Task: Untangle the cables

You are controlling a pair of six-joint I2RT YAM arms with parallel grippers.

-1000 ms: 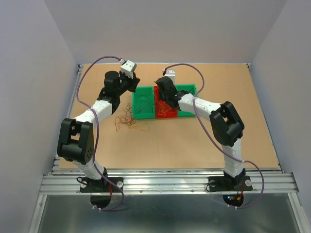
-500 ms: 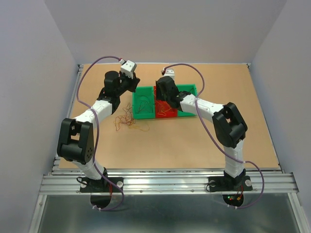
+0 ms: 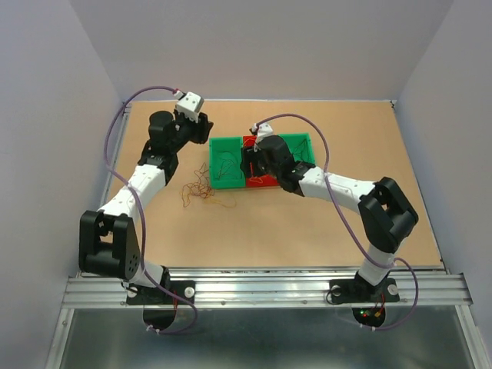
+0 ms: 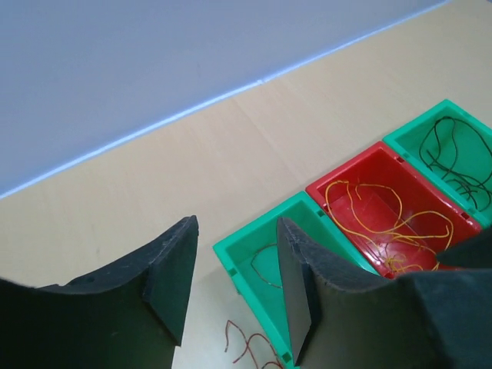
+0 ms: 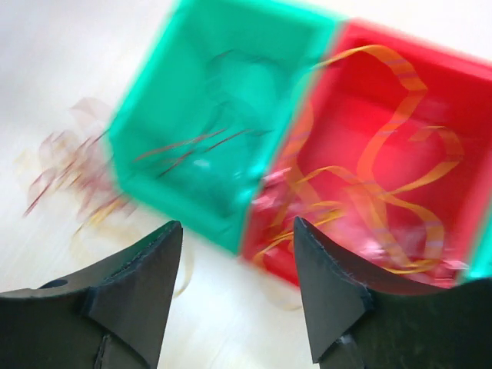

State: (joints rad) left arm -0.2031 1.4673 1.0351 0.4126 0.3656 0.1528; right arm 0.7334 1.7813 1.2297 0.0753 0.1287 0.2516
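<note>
Beside the left green bin (image 3: 228, 184), the cables (image 3: 201, 190) sprawl mostly left-to-right

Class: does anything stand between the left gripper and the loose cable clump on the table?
Nothing visible. Bare table lies between the left gripper and the cable clump; the nearest green bin sits to one side.

right wrist view blurred, cables (image 5: 400, 77) smeared (colours only), end green bin (image 4: 419, 118) cut off
</note>
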